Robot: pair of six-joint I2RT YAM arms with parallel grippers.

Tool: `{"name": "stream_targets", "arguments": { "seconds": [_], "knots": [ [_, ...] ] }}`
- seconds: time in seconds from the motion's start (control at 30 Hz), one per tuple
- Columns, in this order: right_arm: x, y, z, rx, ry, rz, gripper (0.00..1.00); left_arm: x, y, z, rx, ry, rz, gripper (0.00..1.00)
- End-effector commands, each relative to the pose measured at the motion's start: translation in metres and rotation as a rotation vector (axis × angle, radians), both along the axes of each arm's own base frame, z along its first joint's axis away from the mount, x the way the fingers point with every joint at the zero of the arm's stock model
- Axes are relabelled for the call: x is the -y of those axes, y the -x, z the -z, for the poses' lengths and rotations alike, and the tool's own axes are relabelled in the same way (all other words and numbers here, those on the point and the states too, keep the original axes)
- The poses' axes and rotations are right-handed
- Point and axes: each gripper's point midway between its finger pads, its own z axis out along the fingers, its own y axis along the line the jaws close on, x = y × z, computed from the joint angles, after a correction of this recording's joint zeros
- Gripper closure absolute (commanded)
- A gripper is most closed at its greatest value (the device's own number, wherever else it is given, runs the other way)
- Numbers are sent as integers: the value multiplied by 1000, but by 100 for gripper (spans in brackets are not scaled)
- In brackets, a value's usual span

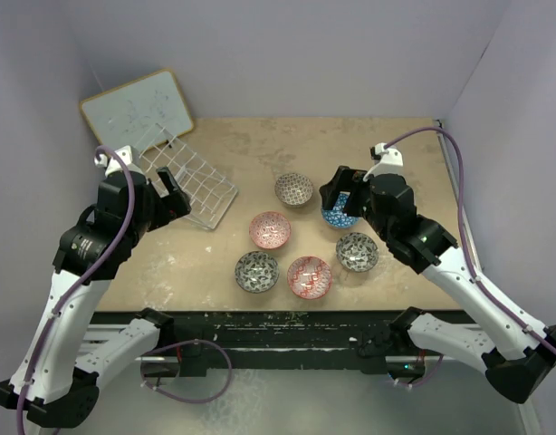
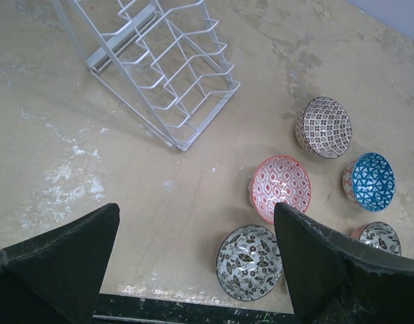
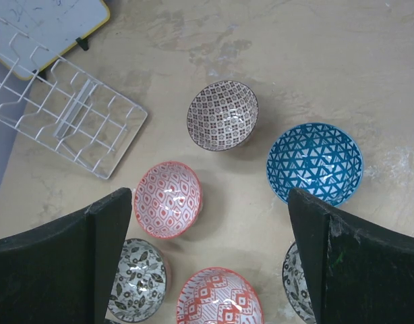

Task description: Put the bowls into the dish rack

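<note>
Left arm [image 1: 56, 326]: white lower links, black joint housings, black upper section.
Right arm [image 1: 482, 294]: same build, white links and black joints.
Bases [image 1: 43, 403]: black and blocky, at the near edge.
Cables [image 1: 458, 181]: purple, one along each arm, with a spare loop near the left base.
Wrist mounts [image 1: 388, 156]: small white housings.
Left tool [image 1: 167, 193]: two broad, matte black wedge fingers [image 2: 58, 270].
Right tool [image 1: 343, 199]: matching black fingers, edges scuffed pale.

The left arm [image 1: 86, 246] and the right arm [image 1: 445, 258] both rise from their bases and bend inward. The left hand [image 1: 172, 194] points more sideways than down, jaws spread wide, holding nothing. The right hand [image 1: 341, 193] is likewise wide open and empty.
</note>
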Motion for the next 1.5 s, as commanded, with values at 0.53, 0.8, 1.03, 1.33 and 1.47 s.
{"name": "stream_targets", "arguments": {
  "seconds": [0.53, 0.8, 1.03, 1.33, 1.47],
  "knots": [
    [-21, -33, 31, -111, 110, 48, 4, 16, 37, -41, 242, -24, 285, 1],
    [-117, -41, 67, -173, 203, -102, 5, 10, 51, -48, 247, -24, 279, 1],
    [-177, -42, 107, -251, 237, -211, 26, -14, 80, -73, 318, -40, 214, 1],
    [-222, -24, 153, -324, 313, -260, 30, -35, 106, -85, 373, -46, 152, 1],
    [-229, -17, 174, -364, 370, -251, 32, -38, 108, -80, 353, -59, 144, 1]
  ]
}}
